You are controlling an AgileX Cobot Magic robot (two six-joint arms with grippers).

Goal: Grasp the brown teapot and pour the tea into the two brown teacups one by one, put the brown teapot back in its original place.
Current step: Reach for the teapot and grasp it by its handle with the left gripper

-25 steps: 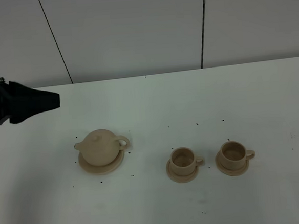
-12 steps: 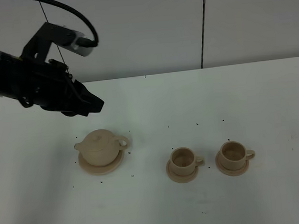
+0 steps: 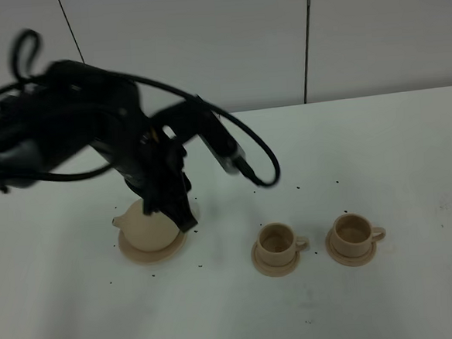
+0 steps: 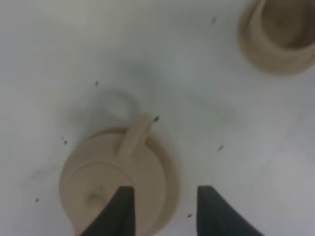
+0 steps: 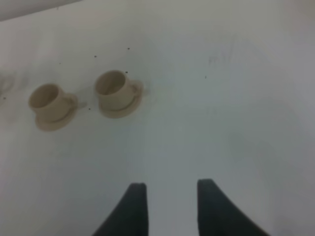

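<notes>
Left end effector (image 4: 166, 191) hangs open above the brown teapot (image 4: 103, 169)

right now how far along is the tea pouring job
Nothing looks done yet: the brown teapot sits on its saucer, and the middle teacup and right teacup show no dark tea. In hand: the left gripper hangs open over the teapot's handle side, not closed on it; the right gripper is open, apart from the cups. Left: grasp, pour into each cup, return the teapot.
</notes>
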